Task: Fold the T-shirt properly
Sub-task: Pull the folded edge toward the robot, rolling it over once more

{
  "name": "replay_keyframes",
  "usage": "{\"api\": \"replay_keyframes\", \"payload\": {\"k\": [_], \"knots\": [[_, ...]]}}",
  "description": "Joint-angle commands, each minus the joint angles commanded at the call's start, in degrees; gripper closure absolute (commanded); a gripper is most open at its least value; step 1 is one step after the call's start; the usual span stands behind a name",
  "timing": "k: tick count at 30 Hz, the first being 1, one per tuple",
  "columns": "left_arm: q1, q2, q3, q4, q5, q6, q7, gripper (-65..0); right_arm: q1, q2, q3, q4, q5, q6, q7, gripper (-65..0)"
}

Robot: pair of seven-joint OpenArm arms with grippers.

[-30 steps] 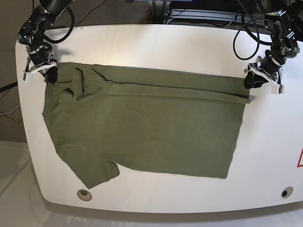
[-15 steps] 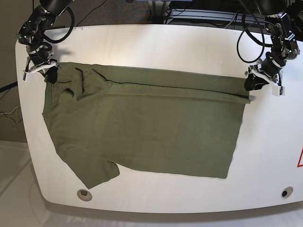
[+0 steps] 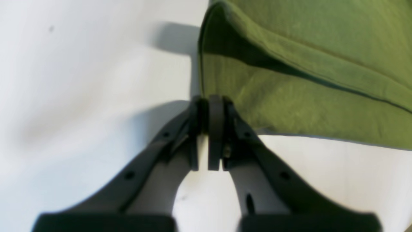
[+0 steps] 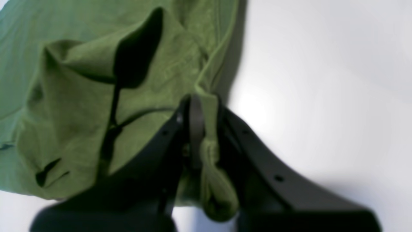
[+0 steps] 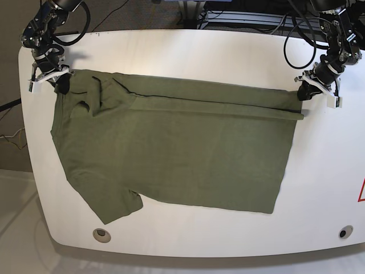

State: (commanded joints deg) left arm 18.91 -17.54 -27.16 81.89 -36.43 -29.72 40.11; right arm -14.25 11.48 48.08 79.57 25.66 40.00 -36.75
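Both tools have shifted toward the far edge since earlier, drawing the T-shirt (image 5: 171,148) across the white surface (image 5: 188,51). Right tool (image 4: 201,129) clamps bunched shirt fabric; left tool (image 3: 210,129) pinched together at the shirt's corner.

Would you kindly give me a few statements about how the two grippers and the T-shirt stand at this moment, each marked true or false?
1. The right gripper is shut on a bunched edge of the T-shirt. True.
2. The T-shirt is folded into a small neat square. False: it lies spread wide across the table, with only a narrow strip folded over along its far edge.
3. The left gripper has its jaws wide open. False: they are closed together at the shirt's corner.
4. One short sleeve lies near the table's front edge in the base view. True.
5. Both grippers hover over the shirt's middle. False: they sit at opposite far corners.
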Motion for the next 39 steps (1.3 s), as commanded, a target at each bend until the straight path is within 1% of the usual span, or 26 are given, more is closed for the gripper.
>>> {"api": "replay_keyframes", "payload": {"k": [10,12,19,22,32,34,36,39], "knots": [[2.79,-0.26,-0.75,3.37,-0.25,-0.05,-0.03,0.0,-1.43,-0.23,-0.03,0.73,-0.19,0.00,0.20,0.0],[3.10,-0.05,-0.85,4.68,-0.25,-0.58,-0.26,0.0,-1.03,-0.52,0.05,1.33,-0.10,0.00,0.46,0.0],[3.20,-0.02,-0.91,4.85,-0.61,-0.54,-0.69,0.0,-0.42,-0.73,-0.20,1.01,-0.17,0.00,0.46,0.0],[3.13,-0.02,-0.91,4.83,-0.75,-0.57,-0.94,-1.2,-0.08,-0.86,-0.32,0.88,-0.28,0.00,0.50,0.0],[3.14,0.13,-0.79,3.87,-1.24,-0.97,-1.23,-7.2,1.17,-1.73,-1.89,-2.08,-1.60,0.00,1.50,0.0],[3.36,0.12,-0.84,3.83,-1.19,-1.19,-0.96,-9.6,1.15,-1.85,-2.03,-2.52,-1.69,0.00,1.78,0.0],[3.55,-0.02,-1.17,4.09,-1.15,-1.16,0.22,-16.3,1.12,-1.37,-2.17,-2.05,-2.14,0.00,1.64,0.0],[3.91,0.03,-1.49,3.74,-1.61,-1.16,0.85,-19.0,0.74,-1.38,-2.10,-1.79,-2.12,0.00,1.46,0.0]]}}
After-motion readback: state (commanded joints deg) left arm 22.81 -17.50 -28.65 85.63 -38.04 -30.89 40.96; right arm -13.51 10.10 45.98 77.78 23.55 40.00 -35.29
